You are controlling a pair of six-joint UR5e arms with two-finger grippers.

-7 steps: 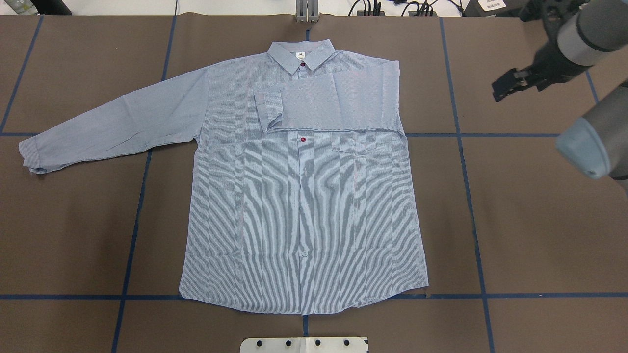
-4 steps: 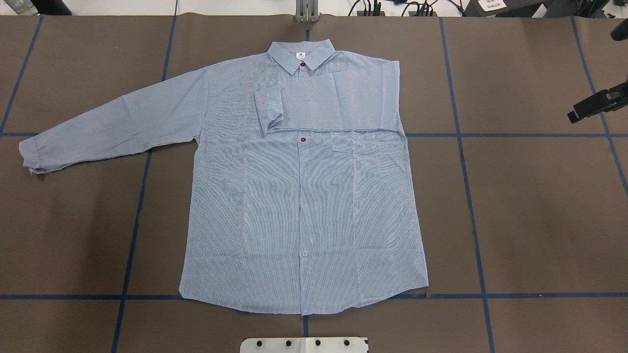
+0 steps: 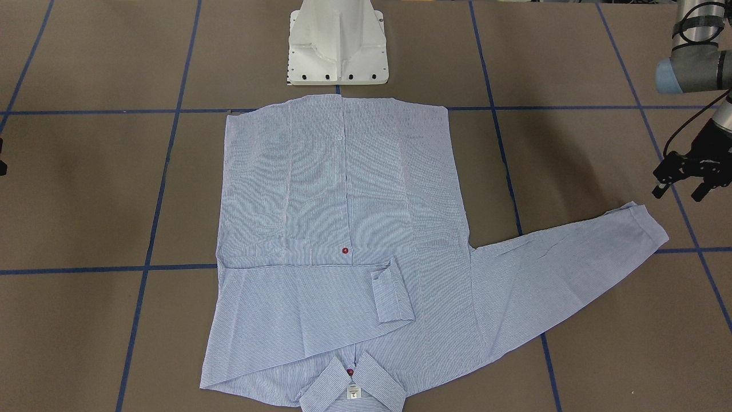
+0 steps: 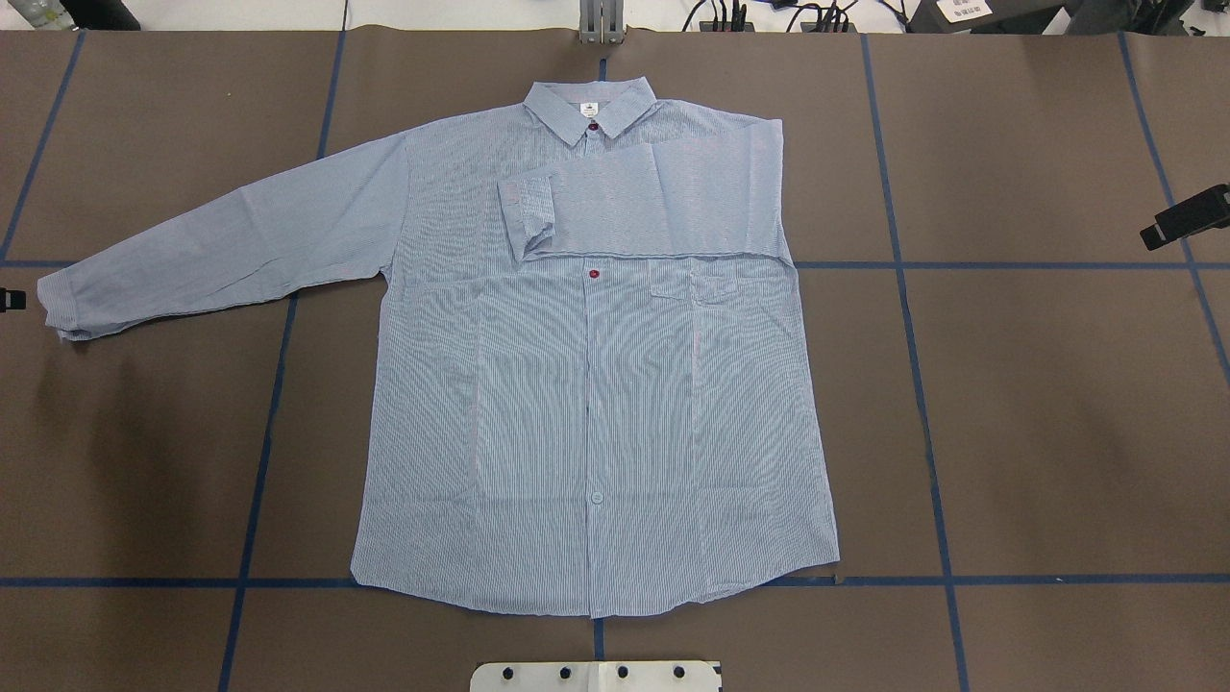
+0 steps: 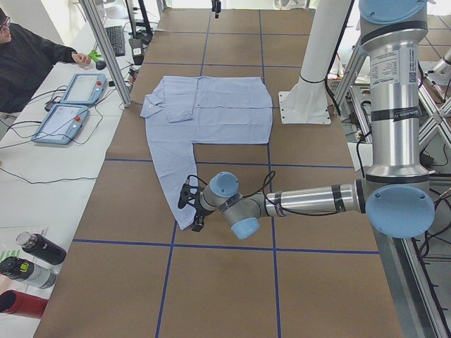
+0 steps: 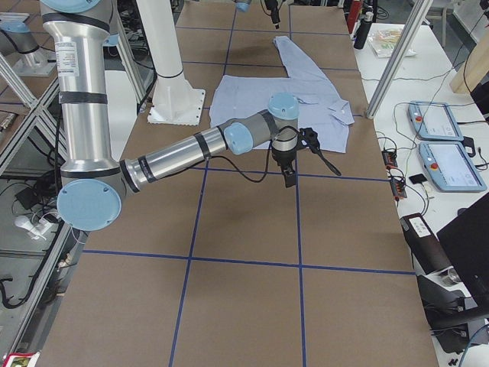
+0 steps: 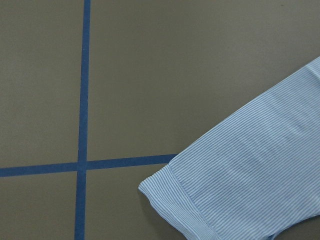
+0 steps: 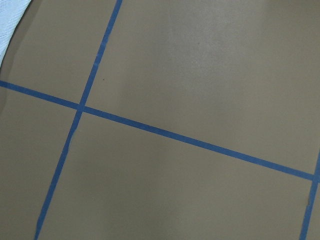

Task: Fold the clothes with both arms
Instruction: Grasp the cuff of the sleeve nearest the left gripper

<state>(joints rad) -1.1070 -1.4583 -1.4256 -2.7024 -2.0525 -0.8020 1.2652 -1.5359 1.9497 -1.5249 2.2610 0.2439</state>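
While left hand (image 3: pixel 679 191) hovers, seemingly open, beside cuff (image 3: pixel 643 220).

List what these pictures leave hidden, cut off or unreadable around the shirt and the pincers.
- Right pincer: overhead view, cut by the right edge; open or shut unclear.
- Left pincer: a sliver at the overhead view's left edge; open in the front view.
- Neck label: print too small, every view.
- Shirt front under the folded sleeve: covered.

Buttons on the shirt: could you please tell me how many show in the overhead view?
3: a dark red button at the collar, a second dark red button just below the folded sleeve, a pale button near the hem. More may hide under that sleeve.
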